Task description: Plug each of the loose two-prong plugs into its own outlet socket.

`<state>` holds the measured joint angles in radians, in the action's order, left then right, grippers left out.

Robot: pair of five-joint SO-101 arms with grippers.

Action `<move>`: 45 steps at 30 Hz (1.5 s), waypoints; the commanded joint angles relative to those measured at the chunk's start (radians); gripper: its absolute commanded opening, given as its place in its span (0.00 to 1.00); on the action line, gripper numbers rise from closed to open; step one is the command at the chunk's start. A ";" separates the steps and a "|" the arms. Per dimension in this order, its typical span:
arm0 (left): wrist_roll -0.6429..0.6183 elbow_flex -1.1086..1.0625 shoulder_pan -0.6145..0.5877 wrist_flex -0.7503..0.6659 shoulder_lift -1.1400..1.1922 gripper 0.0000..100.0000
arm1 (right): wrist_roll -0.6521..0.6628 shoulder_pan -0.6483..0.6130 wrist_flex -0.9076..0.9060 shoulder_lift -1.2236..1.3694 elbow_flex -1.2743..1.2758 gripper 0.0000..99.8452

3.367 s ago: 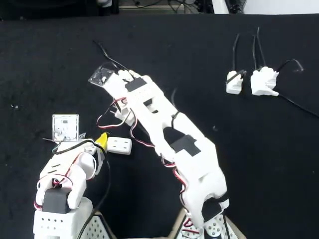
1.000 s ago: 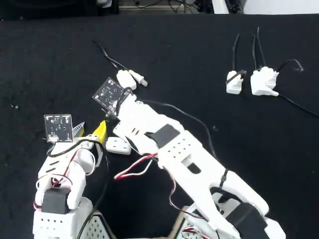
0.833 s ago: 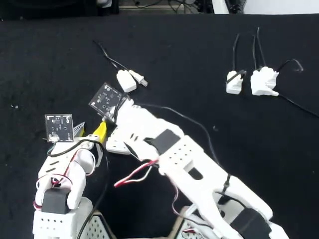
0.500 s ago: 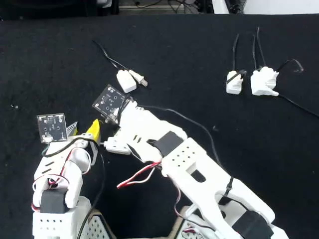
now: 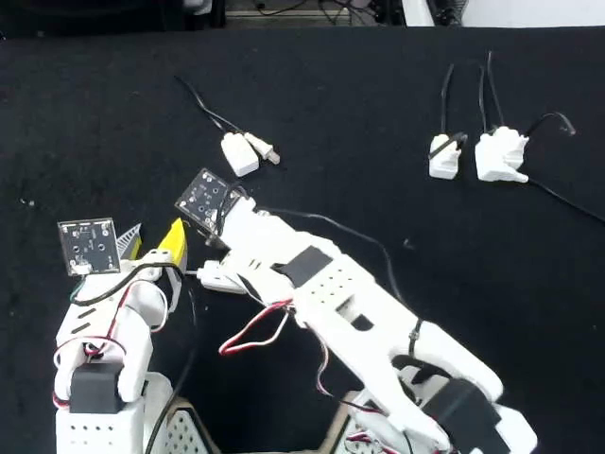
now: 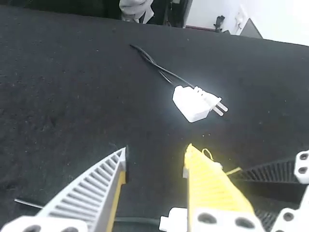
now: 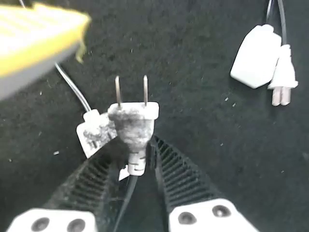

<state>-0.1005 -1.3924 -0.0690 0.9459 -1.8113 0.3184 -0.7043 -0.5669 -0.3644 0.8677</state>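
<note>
My right gripper (image 7: pixel 132 143) is shut on a white two-prong plug (image 7: pixel 133 117), its prongs pointing away from the wrist. Just beside it lies a small white outlet socket (image 7: pixel 93 135), which in the high view lies half under the right arm (image 5: pixel 302 274) as a white outlet socket (image 5: pixel 216 277). My left gripper (image 6: pixel 154 153) stands open close by, one grey finger (image 6: pixel 99 186) and one yellow finger (image 6: pixel 205 183), holding nothing. Farther out lies a second white socket block (image 5: pixel 236 154) with a plug (image 5: pixel 261 148) against it.
Two more white socket-and-plug pieces (image 5: pixel 444 157) (image 5: pixel 501 155) with black cords lie at the far right of the black table (image 5: pixel 359 113). A black cord (image 5: pixel 200 102) trails from the middle block toward the back. The yellow finger (image 7: pixel 38 29) of the left gripper hangs near the held plug.
The right arm has pulled back from the far socket block toward the near socket. The left arm has swung slightly left, carrying its open gripper away from the near socket.
</note>
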 commanded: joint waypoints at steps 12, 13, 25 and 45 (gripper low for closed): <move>0.129 -0.130 0.071 -0.135 0.002 0.21 | -0.003 -0.029 -0.037 -0.087 -0.061 0.01; 0.129 -0.131 0.071 -0.135 0.003 0.21 | -0.003 -0.031 -0.038 -0.091 -0.061 0.01; 0.129 -0.162 0.067 -0.141 -0.002 0.21 | -0.005 -0.098 -0.092 -0.209 -0.058 0.01; 0.123 -0.174 0.074 -0.107 -0.002 0.21 | -0.160 -0.112 -0.006 -0.234 -0.016 0.01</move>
<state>0.0207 -1.5689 -0.0138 0.8247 -1.8098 0.2033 -0.7779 -0.6329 -0.5608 0.8677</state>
